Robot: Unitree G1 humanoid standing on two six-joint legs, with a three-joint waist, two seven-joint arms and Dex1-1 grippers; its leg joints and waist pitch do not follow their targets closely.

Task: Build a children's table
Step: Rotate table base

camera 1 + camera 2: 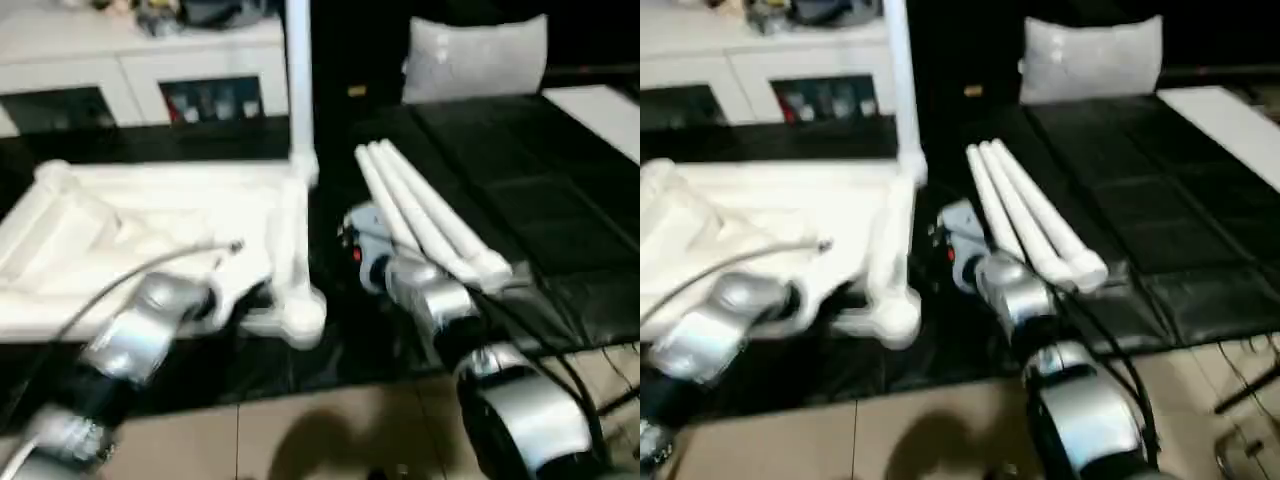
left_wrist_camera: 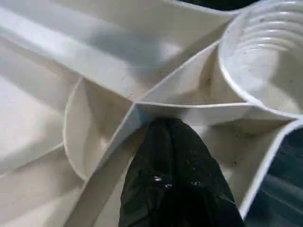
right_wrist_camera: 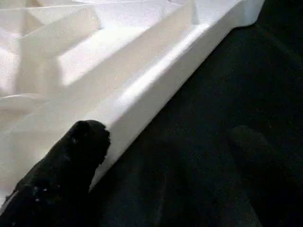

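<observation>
Here, left gripper (image 2: pixel 173 156) closed, holding a rib of the white plastic tabletop (image 1: pixel 150 215); right gripper (image 3: pixel 78 142) wide open, empty, beside its rim.

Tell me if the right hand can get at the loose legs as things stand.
Probably yes. The three legs lie together on the black table just beside the right forearm, with nothing on top of them. The right hand is open but sits at the tabletop's edge, so it must swing over first.
</observation>
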